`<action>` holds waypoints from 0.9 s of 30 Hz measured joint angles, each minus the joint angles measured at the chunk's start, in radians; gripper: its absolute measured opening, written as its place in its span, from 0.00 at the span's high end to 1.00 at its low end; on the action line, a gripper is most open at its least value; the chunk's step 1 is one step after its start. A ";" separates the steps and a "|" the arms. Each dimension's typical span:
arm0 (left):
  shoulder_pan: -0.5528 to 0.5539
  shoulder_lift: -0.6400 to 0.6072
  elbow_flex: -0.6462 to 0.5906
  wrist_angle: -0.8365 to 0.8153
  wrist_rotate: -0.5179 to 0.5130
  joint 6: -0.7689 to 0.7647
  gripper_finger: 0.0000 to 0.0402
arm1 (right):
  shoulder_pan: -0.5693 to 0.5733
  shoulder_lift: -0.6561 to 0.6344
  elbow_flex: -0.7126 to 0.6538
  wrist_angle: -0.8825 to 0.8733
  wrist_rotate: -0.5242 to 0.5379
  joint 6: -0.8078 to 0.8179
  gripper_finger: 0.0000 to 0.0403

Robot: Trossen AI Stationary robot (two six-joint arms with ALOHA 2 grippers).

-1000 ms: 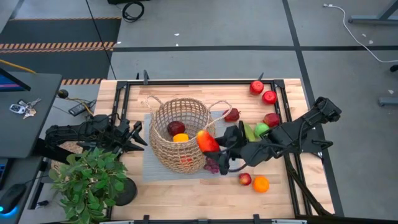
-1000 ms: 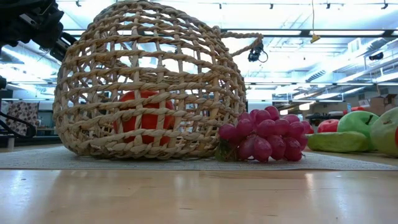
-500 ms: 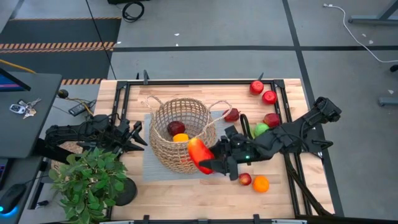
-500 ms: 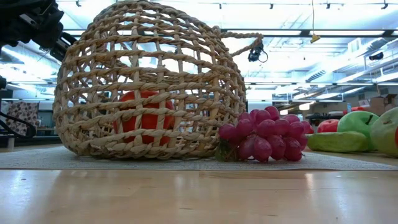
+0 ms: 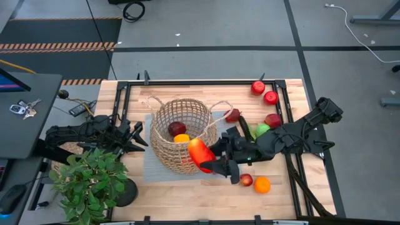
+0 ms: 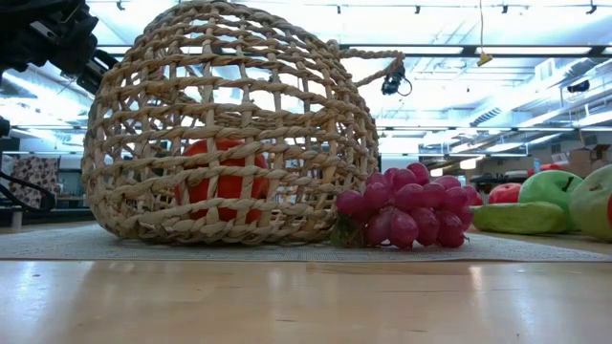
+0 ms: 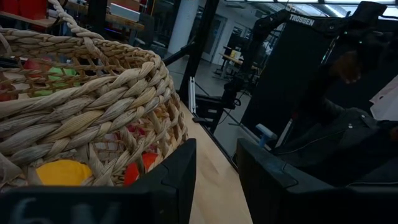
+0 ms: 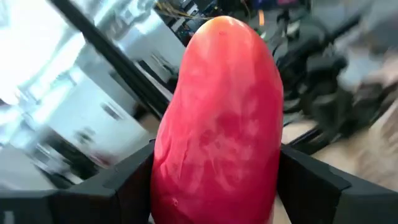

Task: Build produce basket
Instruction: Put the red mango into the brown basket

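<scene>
Just beside the basket (image 5: pixel 181 135), at its rim on the side away from the potted plant (image 5: pixel 87 181), hovering: right gripper (image 5: pixel 209 161) clamping the long red mango (image 5: pixel 199 154), nearer than the half-closed, empty left gripper (image 5: pixel 139 137).

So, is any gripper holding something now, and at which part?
The right gripper holds a long red fruit, fingers clamped on its two sides. The left gripper holds nothing.
</scene>
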 joint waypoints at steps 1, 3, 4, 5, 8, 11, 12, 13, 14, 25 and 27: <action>0.000 0.000 0.000 0.000 0.000 0.000 0.70 | -0.006 0.000 0.000 -0.012 0.004 -0.094 0.28; 0.000 0.000 0.000 0.000 0.000 0.000 0.70 | -0.017 0.000 0.000 -0.035 0.016 -0.295 0.28; 0.000 0.000 0.000 0.000 0.000 0.000 0.70 | -0.022 0.000 0.000 -0.042 0.020 -0.393 0.28; 0.000 0.000 0.000 0.000 0.000 0.000 0.70 | -0.026 0.000 0.000 -0.043 0.022 -0.479 0.28; 0.000 0.000 0.000 0.000 0.000 0.000 0.70 | -0.040 0.000 0.000 -0.068 0.023 -0.682 0.28; 0.000 0.000 0.000 0.000 0.000 0.000 0.70 | -0.056 0.000 0.000 -0.082 0.026 -0.687 0.28; 0.000 0.000 0.000 0.000 0.000 0.000 0.70 | -0.066 0.000 0.000 -0.078 0.031 -0.686 0.28; 0.000 0.000 0.000 0.000 0.000 0.000 0.70 | -0.082 0.001 0.000 -0.079 0.039 -0.700 0.28; 0.000 0.000 0.000 0.000 0.000 0.000 0.70 | -0.101 0.007 0.000 -0.080 0.052 -0.712 0.28; 0.000 -0.001 0.000 0.000 0.000 0.000 0.70 | -0.424 0.181 -0.009 -0.130 -0.242 -0.586 0.28; 0.000 -0.001 0.000 0.000 0.000 0.000 0.70 | -0.470 0.211 -0.008 -0.130 -0.285 -0.596 0.28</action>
